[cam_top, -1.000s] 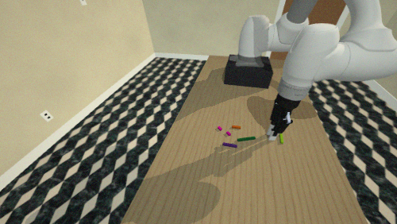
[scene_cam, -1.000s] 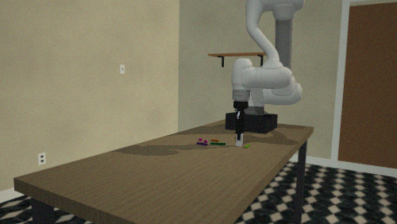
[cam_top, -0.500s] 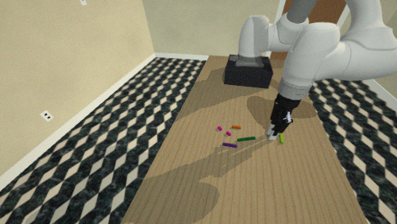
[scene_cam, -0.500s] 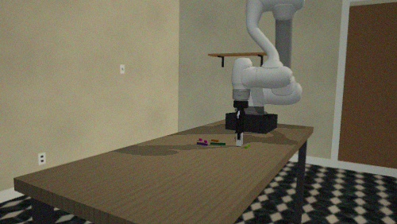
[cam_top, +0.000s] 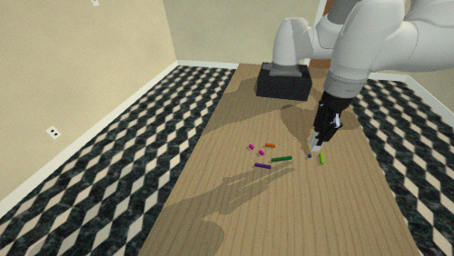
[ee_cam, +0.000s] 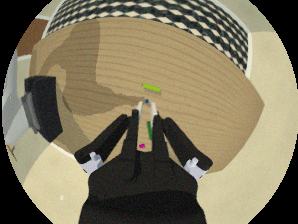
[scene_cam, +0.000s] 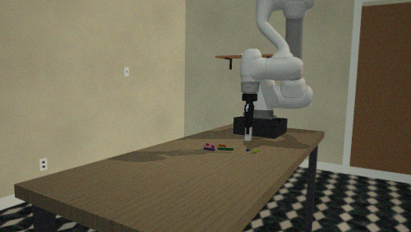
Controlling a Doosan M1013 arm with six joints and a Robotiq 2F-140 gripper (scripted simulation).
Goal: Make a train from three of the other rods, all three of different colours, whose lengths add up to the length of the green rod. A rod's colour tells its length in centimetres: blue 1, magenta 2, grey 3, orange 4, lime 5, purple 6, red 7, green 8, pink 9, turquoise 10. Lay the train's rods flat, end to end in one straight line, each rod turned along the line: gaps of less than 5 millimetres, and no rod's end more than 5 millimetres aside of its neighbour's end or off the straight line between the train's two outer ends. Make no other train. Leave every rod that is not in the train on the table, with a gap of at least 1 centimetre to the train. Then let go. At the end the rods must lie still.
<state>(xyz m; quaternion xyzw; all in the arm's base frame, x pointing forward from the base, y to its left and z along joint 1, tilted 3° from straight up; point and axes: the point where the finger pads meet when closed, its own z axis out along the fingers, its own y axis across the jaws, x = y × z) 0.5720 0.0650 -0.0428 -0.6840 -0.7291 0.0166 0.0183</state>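
The green rod (cam_top: 281,159) (scene_cam: 225,149) (ee_cam: 149,129) lies flat near the middle of the table. A small blue rod (cam_top: 310,155) (scene_cam: 247,150) (ee_cam: 147,102) lies to its right, close beside a lime rod (cam_top: 321,158) (scene_cam: 255,151) (ee_cam: 150,87). Two magenta rods (cam_top: 251,146) (cam_top: 261,152), an orange rod (cam_top: 270,145) (scene_cam: 222,146) and a purple rod (cam_top: 262,165) (scene_cam: 209,149) lie left of the green one. My gripper (cam_top: 315,146) (scene_cam: 247,137) (ee_cam: 146,107) hangs a little above the blue rod. Its fingers stand slightly apart with nothing between them.
The arm's dark base block (cam_top: 283,83) (scene_cam: 260,127) stands at the far end of the wooden table (cam_top: 272,213). The table edges run along both sides above a chequered floor (cam_top: 113,150). A door (scene_cam: 380,86) is at the right.
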